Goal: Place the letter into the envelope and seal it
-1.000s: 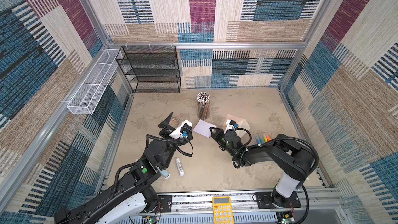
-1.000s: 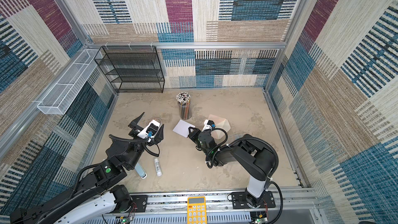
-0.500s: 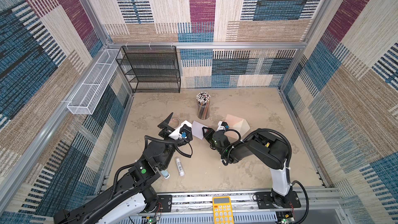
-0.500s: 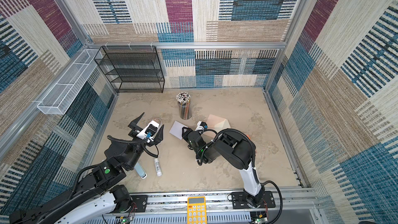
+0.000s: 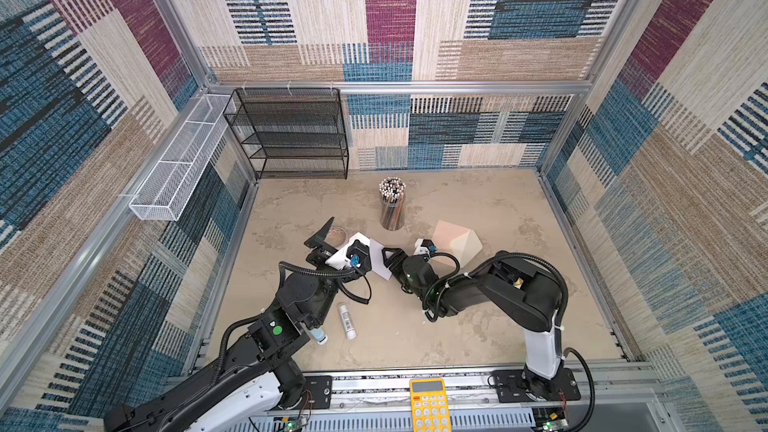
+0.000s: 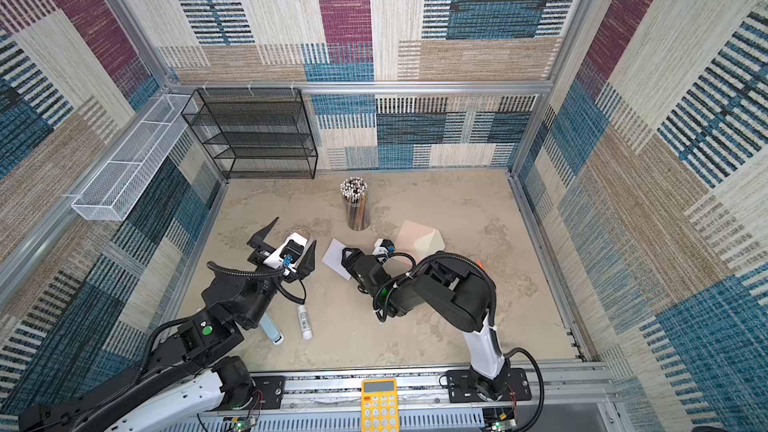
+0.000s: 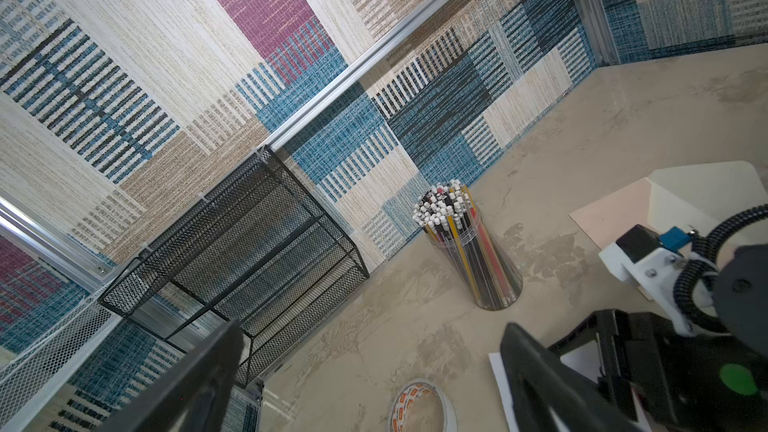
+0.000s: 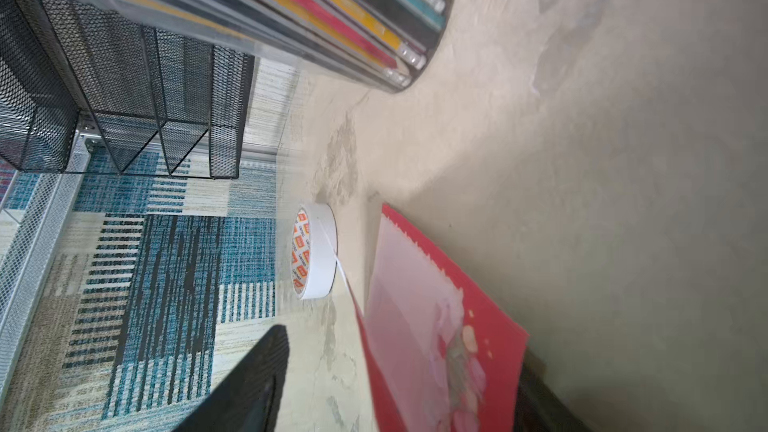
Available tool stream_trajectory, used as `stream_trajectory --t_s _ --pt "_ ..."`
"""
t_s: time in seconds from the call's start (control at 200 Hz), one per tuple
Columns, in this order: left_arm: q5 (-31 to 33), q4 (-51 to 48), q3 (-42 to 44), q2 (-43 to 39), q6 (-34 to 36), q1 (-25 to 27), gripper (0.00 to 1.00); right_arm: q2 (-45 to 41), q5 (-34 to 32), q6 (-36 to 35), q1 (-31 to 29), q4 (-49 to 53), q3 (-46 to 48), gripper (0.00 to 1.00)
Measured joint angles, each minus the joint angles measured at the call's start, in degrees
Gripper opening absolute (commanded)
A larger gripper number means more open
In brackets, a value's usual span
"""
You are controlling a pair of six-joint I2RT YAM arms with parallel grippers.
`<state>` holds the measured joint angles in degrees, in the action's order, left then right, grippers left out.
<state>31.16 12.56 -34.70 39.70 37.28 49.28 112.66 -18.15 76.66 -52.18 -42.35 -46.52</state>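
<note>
I see my right end effector (image 6: 348, 258) spread around the folded red, pale-pink-lined card letter (image 8: 415, 284); my left end effector (image 6: 293, 238) gapes wide.

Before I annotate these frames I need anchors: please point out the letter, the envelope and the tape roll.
the letter (image 6: 333, 257): a top view, bare white face.
the envelope (image 6: 428, 243): a top view, cream flap.
the tape roll (image 8: 322, 251): right wrist view, white outer band.

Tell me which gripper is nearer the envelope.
Right. The right gripper is at the letter, a short way from the envelope; the left gripper is beyond the letter, by the tape roll.
</note>
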Motion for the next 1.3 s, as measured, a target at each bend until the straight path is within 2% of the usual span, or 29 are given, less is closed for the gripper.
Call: stream_trajectory --t_s 0.286,0.837,1.303 --pt "0.0 0.0 0.0 -0.1 0.0 0.0 0.99 -3.9 -1.3 0.9 -1.0 13.6 -2.8 1.0" --pt "0.0 -0.8 -1.7 1.0 -1.0 0.0 0.98 -12.2 -6.5 -0.1 -2.5 25.4 -1.0 1.0" --pt "0.3 -8.8 -3.5 -2.4 -5.5 0.0 0.97 -14.2 -7.8 -2.7 -3.4 37.4 -3.9 1.0"
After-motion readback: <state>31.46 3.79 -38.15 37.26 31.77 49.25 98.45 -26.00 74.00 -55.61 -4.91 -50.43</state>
